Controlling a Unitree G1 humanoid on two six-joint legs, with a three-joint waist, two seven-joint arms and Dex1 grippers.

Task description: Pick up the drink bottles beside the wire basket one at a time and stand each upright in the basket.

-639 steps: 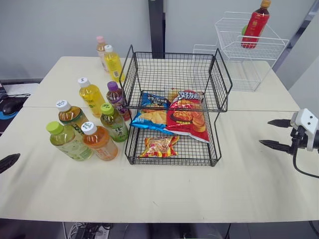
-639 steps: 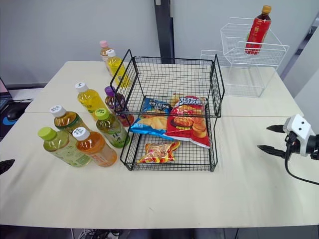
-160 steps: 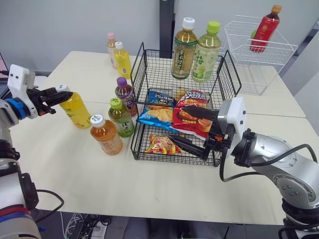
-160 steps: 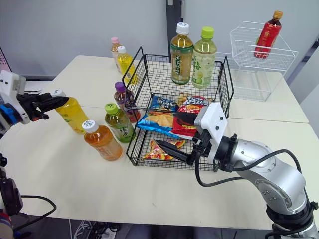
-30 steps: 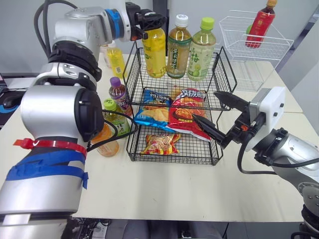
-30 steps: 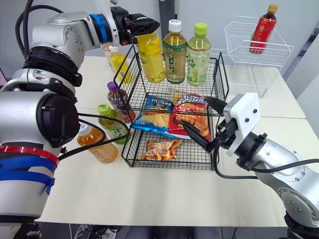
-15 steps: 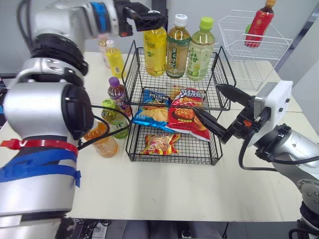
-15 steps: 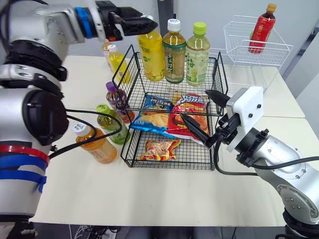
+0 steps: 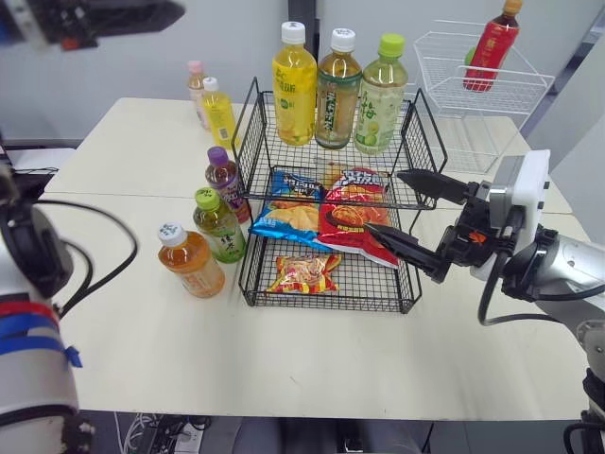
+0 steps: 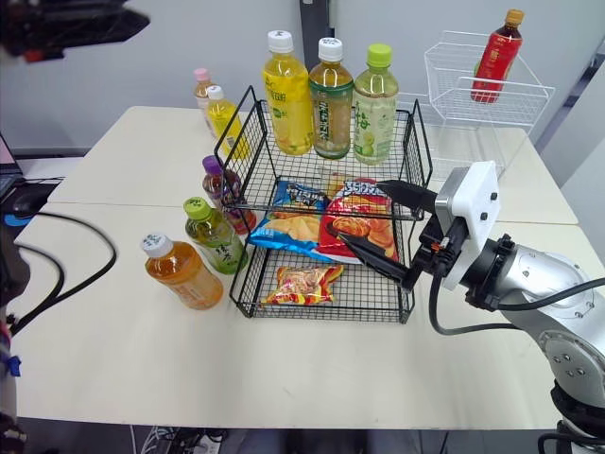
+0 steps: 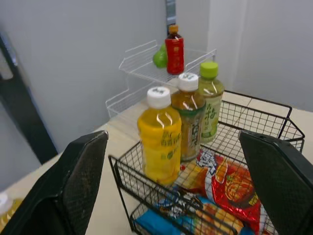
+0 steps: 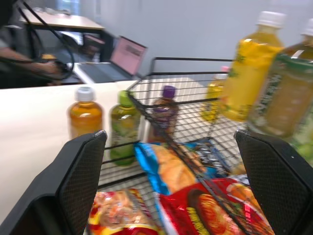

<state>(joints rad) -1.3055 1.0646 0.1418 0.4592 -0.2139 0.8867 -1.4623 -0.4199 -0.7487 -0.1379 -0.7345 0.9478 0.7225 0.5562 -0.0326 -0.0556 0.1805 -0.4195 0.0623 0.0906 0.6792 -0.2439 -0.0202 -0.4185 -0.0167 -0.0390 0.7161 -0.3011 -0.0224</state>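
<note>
— Left eye view order, left to right: what was at the far left?

— The left jaws hung high over the worktop (image 9: 284,359), spread wide and empty. Below them, beside the wire basket (image 9: 418,142), five bottles stood upright. An amber bottle (image 9: 189,263) was nearest, then a green-capped bottle (image 9: 219,227) and a purple-capped bottle (image 9: 225,183) just beside the wire. A small yellow bottle (image 9: 218,112) and a pink-capped bottle (image 9: 196,83) stood further back.

— And inside the basket?

— Three were upright on the upper tier, side by side: a tall yellow bottle (image 9: 294,85), a brown tea bottle (image 9: 337,88) and a pale green bottle (image 9: 380,93). Crinkly snack bags (image 9: 354,218) lay on the tier underneath.

— How would the amber one handle?

— It looked full, so I judged it fairly heavy. It was round, clear plastic with a glossy label, so probably slippery, though stiff enough while full. I'd take it around the body below the shoulder, not by the cap.

— The right side?

— The right jaws were spread too, pinching nothing, just in front of the basket's right end. Behind stood a white wire rack (image 9: 444,90) holding a red bottle (image 9: 488,45).
</note>
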